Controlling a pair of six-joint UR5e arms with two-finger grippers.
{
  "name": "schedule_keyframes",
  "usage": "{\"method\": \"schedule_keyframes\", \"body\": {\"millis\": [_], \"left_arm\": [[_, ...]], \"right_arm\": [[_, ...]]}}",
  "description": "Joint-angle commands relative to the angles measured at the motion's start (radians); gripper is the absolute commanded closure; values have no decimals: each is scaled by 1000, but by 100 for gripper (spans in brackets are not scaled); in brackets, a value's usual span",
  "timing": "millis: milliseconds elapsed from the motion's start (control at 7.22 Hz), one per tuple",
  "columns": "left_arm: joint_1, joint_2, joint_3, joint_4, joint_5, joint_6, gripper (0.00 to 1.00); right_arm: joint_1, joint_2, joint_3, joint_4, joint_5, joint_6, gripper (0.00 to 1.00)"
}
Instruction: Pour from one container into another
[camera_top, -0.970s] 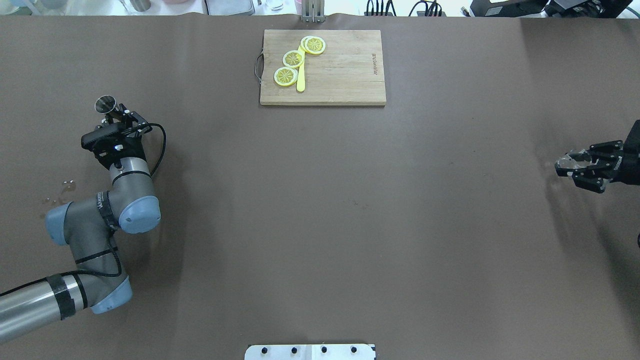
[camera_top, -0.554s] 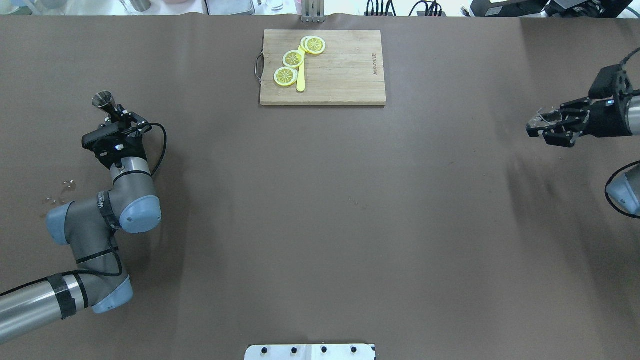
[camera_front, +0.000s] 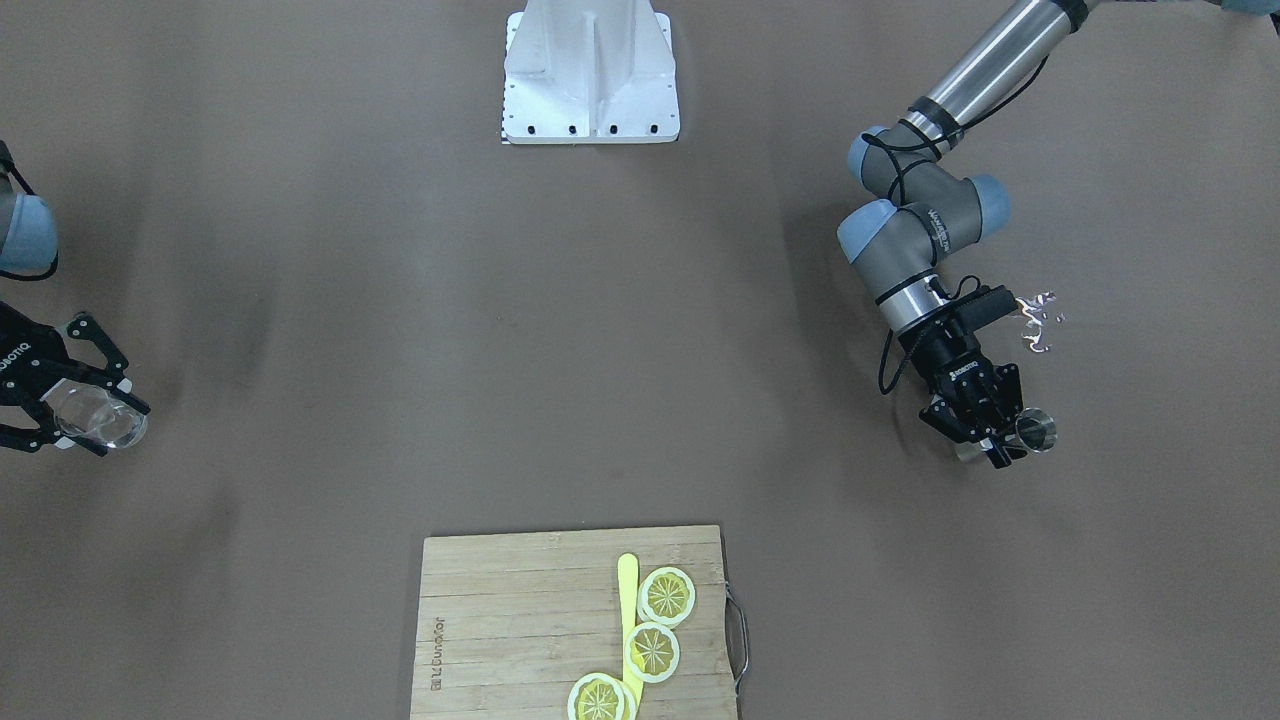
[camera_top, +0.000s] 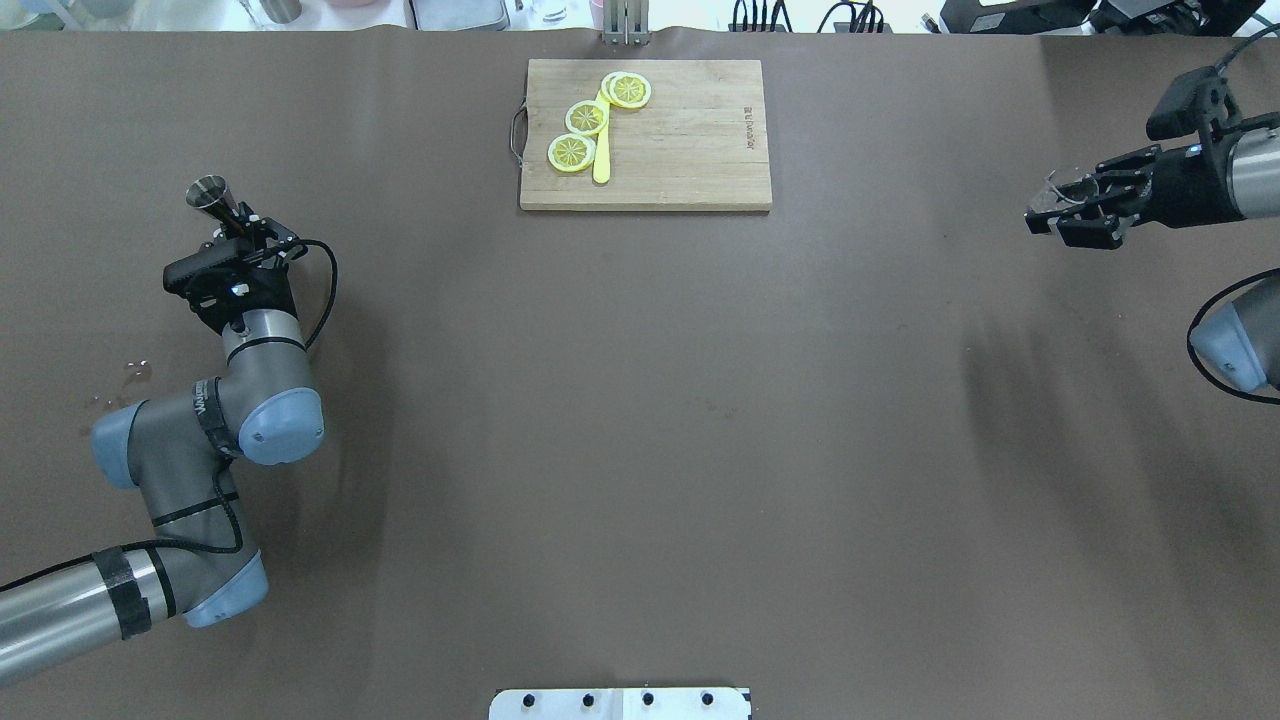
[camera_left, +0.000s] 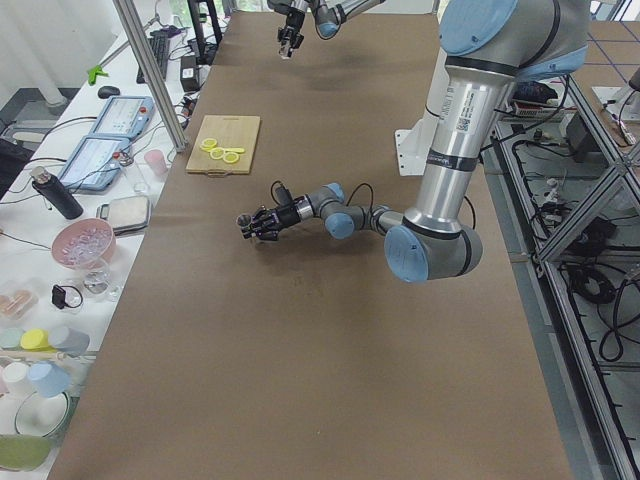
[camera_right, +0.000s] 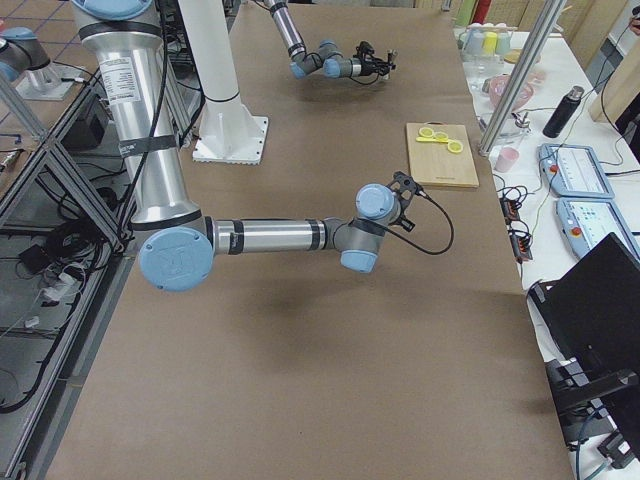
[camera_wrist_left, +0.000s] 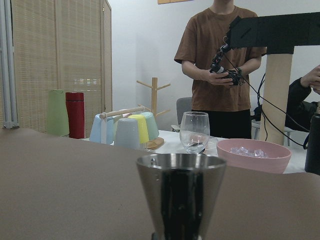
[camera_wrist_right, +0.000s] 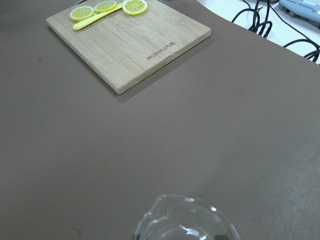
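a: where were the containers?
b: your left tool (camera_top: 229, 222) was clamped on the steel jigger (camera_top: 207, 192), left side of the table (camera_top: 640, 400). your right tool (camera_top: 1058, 207) gripped the clear glass (camera_top: 1066, 189), far right, well apart.

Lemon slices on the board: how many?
3 slices, in a diagonal row on the board, overhead view: one by the far edge, one in the middle, one nearest the robot. Another could lie hidden underneath.
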Motion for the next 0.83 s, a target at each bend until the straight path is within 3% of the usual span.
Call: {"method": "schedule_keyframes", "body": {"millis": [0, 277, 416, 693], "left_arm": [[1, 7, -65, -2, -1, 47, 100], [3, 12, -122, -9, -9, 151, 100], [3, 10, -144, -12, -42, 197, 100], [15, 9, -184, -22, -49, 318, 100]], "right_arm": [[10, -5, 91, -103, -2, -21, 100], [-8, 2, 192, -276, -27, -105, 100], [-45, -9, 276, -354, -98, -118, 100], [-80, -5, 394, -552, -113, -118, 100]]}}
